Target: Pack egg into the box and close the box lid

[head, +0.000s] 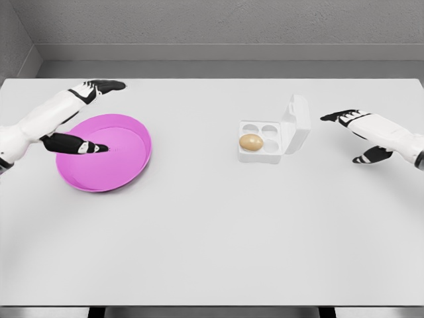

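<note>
A white egg box (264, 151) sits right of the table's middle, its lid (296, 124) standing open on the right side. A tan egg (251, 142) lies in the box's near left cup; the other cups are bare. My left hand (93, 114) hovers over the pink plate (132, 169), fingers spread, thumb over the plate's middle, holding nothing. My right hand (354, 136) is open to the right of the box, a short gap from the lid, fingers pointing left.
The pink plate lies at the left of the white table (212, 238) and holds nothing. A grey wall runs behind the table's far edge.
</note>
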You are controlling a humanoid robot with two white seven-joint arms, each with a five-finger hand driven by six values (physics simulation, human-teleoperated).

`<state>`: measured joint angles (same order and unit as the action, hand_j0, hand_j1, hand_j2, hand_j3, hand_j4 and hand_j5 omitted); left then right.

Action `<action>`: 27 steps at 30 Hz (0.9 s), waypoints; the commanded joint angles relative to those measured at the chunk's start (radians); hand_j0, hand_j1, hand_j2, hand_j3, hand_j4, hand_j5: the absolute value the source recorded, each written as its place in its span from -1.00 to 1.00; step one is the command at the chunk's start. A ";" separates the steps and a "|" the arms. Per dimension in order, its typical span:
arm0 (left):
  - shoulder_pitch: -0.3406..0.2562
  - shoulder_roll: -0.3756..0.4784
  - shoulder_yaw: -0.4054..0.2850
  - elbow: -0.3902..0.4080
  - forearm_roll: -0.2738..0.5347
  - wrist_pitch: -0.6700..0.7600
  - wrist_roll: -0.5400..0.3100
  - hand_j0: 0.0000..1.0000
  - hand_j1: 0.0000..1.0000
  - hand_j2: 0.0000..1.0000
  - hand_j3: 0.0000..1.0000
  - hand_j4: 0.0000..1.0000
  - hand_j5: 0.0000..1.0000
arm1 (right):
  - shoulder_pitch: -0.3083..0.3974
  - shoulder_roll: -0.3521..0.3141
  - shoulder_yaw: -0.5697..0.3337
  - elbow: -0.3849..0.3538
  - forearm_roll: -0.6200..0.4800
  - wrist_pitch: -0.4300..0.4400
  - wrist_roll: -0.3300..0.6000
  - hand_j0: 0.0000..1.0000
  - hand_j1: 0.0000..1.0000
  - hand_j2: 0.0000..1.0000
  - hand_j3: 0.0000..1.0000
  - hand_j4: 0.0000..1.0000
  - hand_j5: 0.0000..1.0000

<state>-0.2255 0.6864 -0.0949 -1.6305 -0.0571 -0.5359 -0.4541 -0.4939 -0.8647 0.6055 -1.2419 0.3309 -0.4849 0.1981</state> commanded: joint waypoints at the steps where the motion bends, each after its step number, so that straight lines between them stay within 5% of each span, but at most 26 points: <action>1: 0.000 0.036 0.029 0.103 0.014 -0.075 0.002 1.00 1.00 1.00 1.00 1.00 1.00 | 0.000 0.001 0.003 -0.011 -0.006 0.000 -0.002 1.00 1.00 1.00 1.00 1.00 1.00; 27: 0.041 0.038 0.060 0.181 -0.010 -0.075 -0.005 1.00 1.00 1.00 1.00 1.00 1.00 | -0.003 0.009 0.013 -0.105 -0.012 -0.081 -0.006 1.00 1.00 1.00 1.00 1.00 1.00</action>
<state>-0.1841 0.7230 -0.0358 -1.4530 -0.0739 -0.6130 -0.4585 -0.4970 -0.8543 0.6193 -1.3341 0.3265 -0.5642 0.1936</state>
